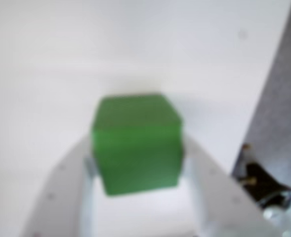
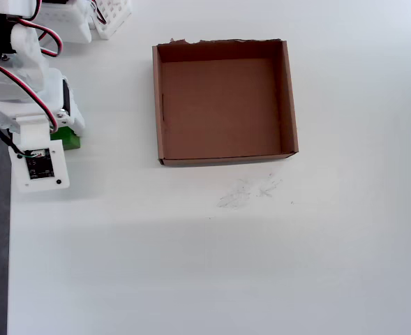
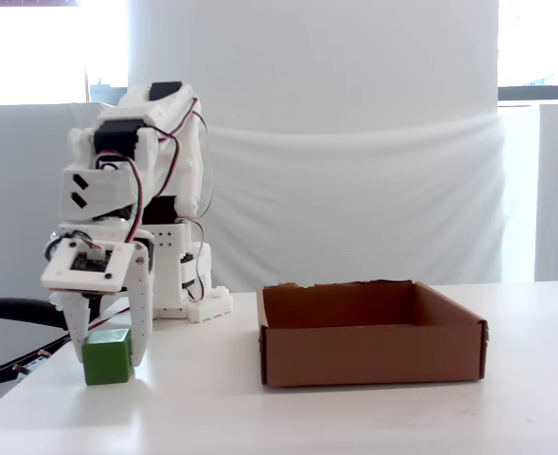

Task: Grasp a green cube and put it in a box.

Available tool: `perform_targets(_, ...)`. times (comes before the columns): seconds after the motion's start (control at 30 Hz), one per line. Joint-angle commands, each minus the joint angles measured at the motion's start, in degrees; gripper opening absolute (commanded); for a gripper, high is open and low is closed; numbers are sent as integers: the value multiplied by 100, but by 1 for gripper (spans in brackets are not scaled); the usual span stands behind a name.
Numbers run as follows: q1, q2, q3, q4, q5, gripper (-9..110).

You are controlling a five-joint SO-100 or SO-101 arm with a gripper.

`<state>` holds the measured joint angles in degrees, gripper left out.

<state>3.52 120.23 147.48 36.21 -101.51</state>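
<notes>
Green cube is sitting on the white tabletop well to the left of the box in the fixed view, apart from it and not inside it. The hand is reaching down around the cube, its two white fingers standing on either side. In the wrist view the cube is filling the gap between the fingers, and both seem to be pressing against its sides, though the picture is too blurred to be sure of a firm grip. The cube's underside appears to be resting on the tabletop in the fixed view. From overhead, only a sliver of the cube is showing beside the arm, again far left of the box. The box is lying open and empty, its ragged torn wall facing the top edge of the overhead view.
</notes>
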Motion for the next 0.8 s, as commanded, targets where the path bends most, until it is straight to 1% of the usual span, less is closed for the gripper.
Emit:
perform_targets(0.0, 26, 237, -70, -44, -105, 16)
perform_targets(0.17, -9, 237, -167, 26, -105, 16)
perform_targets(0.27, -97, 220, -413, 325, -53, 15)
perform_targets(0.37, -325, 211, -861, 817, 264, 15)
perform_targets(0.43, -527, 132, -1318, 1239, 571, 15)
perform_targets(0.47, -738, 35, -1749, 1564, 914, 14)
perform_targets(0.77, -1925, -527, -3489, 2364, 2733, 14)
